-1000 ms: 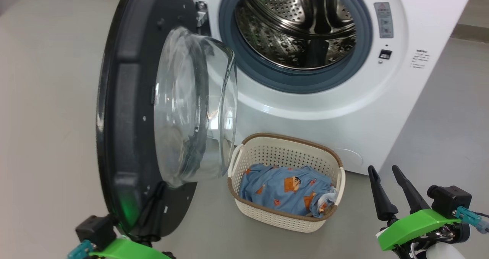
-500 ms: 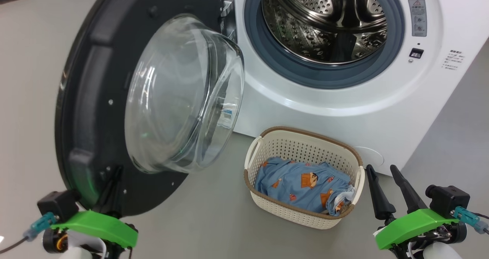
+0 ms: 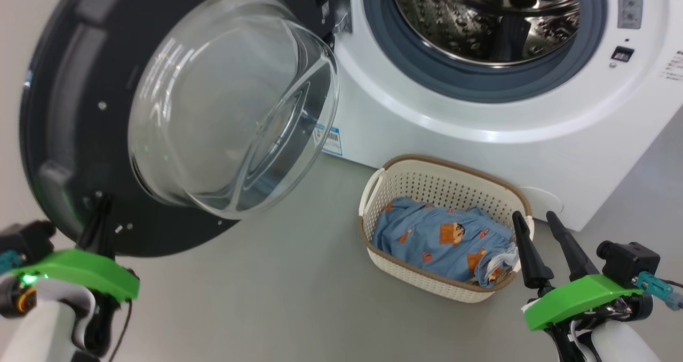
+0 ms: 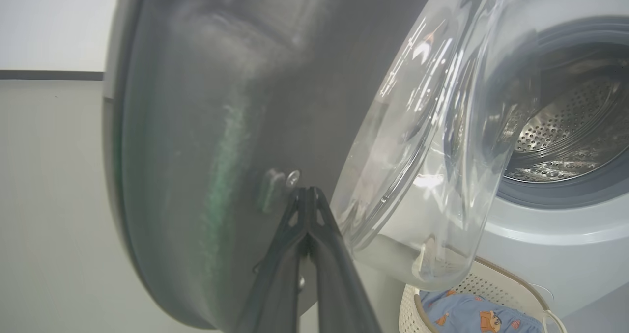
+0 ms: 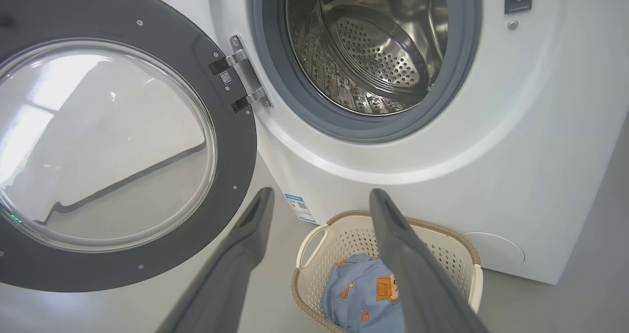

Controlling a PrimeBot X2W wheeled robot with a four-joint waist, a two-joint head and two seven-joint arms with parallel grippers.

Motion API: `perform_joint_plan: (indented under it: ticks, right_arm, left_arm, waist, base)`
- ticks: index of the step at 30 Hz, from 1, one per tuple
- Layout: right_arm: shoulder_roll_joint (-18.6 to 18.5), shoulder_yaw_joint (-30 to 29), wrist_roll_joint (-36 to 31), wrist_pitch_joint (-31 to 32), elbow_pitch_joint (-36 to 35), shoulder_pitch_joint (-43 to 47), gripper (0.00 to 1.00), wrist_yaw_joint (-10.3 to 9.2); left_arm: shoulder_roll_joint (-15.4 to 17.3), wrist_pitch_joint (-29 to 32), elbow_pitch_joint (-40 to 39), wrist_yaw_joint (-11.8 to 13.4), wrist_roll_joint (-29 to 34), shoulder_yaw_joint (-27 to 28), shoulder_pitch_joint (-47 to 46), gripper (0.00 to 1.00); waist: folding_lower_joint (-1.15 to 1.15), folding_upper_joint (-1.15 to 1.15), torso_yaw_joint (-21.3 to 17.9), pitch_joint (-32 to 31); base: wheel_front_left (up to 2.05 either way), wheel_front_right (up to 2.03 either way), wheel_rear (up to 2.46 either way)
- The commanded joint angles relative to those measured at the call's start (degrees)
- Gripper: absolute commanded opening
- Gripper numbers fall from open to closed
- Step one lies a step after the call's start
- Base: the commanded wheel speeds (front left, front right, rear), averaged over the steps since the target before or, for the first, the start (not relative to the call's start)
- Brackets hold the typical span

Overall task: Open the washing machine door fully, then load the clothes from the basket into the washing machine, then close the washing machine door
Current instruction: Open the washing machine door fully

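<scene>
Washing machine door (image 3: pixel 69 111) wider than before, basket (image 3: pixel 443 187) below drum (image 3: pixel 480 20)

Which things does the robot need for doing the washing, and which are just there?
For the job:
washing machine door, swung open
washing machine
basket
clothes, in the basket
left claw, shut, tips at the door
right claw, open, near the basket

Just there:
grey floor
blue label on the machine

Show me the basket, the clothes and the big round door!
the basket (image 3: pixel 427 186): head view, on its holey back wall.
the clothes (image 3: pixel 437 243): head view, on the middle of the blue fabric.
the washing machine door (image 3: pixel 69 111): head view, on its dark inner face.
</scene>
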Motion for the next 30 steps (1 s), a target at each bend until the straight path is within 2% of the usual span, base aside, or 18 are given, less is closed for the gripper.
perform_joint_plan:
  ticks: [1,9,20,30]
  right_arm:
    - [-0.5,1.2,-1.0,-0.7,-1.3,-2.0,1.00,0.33]
    - [-0.3,1.8,-1.5,-0.7,-0.9,-4.7,1.00,0.33]
    - [0.1,2.7,-1.3,-0.7,-0.1,-5.7,1.00,0.33]
    - [-0.4,2.8,-0.9,-0.7,0.1,-5.4,1.00,0.33]
  left_arm:
    - [3.7,-0.9,-0.1,0.1,0.3,2.4,-4.2,0.00]
    - [4.9,-0.5,8.4,-1.2,1.0,1.0,-13.2,0.00]
    - [5.5,-0.6,20.0,-2.2,1.0,-0.8,-20.7,0.00]
    - [4.9,-2.0,23.2,-2.6,0.2,-2.2,-21.7,0.00]
  waist:
    - [0.00,0.00,0.9,1.6]
    - [0.00,0.00,1.4,5.1]
    - [0.00,0.00,1.0,5.6]
    - [0.00,0.00,1.0,4.3]
  base:
    - [0.00,0.00,0.00]
    - [0.00,0.00,0.00]
    - [0.00,0.00,0.00]
    - [0.00,0.00,0.00]
